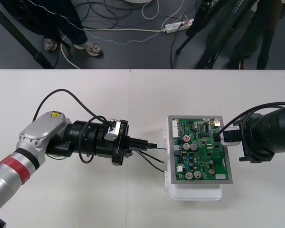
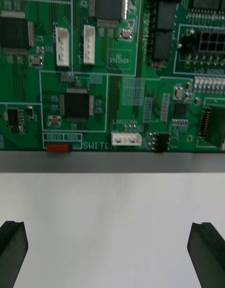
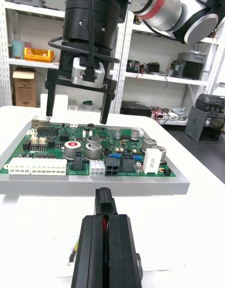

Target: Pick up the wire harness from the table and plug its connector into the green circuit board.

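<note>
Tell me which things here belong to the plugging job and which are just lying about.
Job: wire harness, shut in left hand; green circuit board on white base; open right hand beside board.
Lying about: power strip, floor cables.

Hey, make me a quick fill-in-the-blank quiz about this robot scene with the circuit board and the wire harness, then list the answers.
1. The left gripper is ____ on the black plug.
2. The right gripper, at the opposite edge of the circuit board, has its fingers ____.
3. The board's colour is ____, and it rests on a white base.
4. The plug hovers just short of the board's edge and is ____ yet in it.

Missing words: shut; open; green; not
</note>
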Controlling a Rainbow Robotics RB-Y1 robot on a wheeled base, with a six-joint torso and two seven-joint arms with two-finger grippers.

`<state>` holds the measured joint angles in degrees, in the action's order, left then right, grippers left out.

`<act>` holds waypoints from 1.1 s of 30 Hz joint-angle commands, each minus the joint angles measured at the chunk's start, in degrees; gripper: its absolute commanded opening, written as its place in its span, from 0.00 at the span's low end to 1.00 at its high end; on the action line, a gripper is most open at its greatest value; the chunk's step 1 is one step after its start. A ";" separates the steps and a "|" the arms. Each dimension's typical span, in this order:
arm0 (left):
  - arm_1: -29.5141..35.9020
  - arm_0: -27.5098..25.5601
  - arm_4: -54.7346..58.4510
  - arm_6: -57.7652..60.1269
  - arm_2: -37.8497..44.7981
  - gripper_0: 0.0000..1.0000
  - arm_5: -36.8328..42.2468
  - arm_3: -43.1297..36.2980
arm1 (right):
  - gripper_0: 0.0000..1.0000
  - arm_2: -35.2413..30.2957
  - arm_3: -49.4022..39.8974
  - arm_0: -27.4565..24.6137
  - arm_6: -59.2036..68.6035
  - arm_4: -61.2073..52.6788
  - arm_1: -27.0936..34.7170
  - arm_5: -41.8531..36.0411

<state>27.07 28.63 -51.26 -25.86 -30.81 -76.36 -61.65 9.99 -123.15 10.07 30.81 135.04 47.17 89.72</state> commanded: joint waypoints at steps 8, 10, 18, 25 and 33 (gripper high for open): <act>-1.67 3.54 0.02 -3.68 -3.02 0.00 4.11 -0.49 | 1.00 1.61 -0.69 -0.58 4.08 0.84 -1.29 0.28; -1.76 3.71 0.11 -3.68 -3.38 0.00 4.46 -0.49 | 1.00 1.79 -0.77 -0.49 3.81 0.84 -1.29 0.28; -2.20 4.15 0.73 -3.68 -5.13 0.00 5.69 -0.49 | 1.00 3.90 -2.09 -0.49 4.17 3.82 -1.38 0.28; -3.16 4.33 0.81 -3.68 -6.01 0.00 6.22 -0.49 | 1.00 3.90 -2.09 -0.49 4.17 4.09 -2.43 0.28; -4.39 4.24 0.64 -3.76 -6.45 0.00 6.92 -0.49 | 1.00 4.25 -2.09 -0.49 4.52 5.41 -4.46 0.28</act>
<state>24.57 30.60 -51.19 -25.86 -35.98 -71.75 -61.60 13.21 -123.37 10.05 32.63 139.33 44.07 89.72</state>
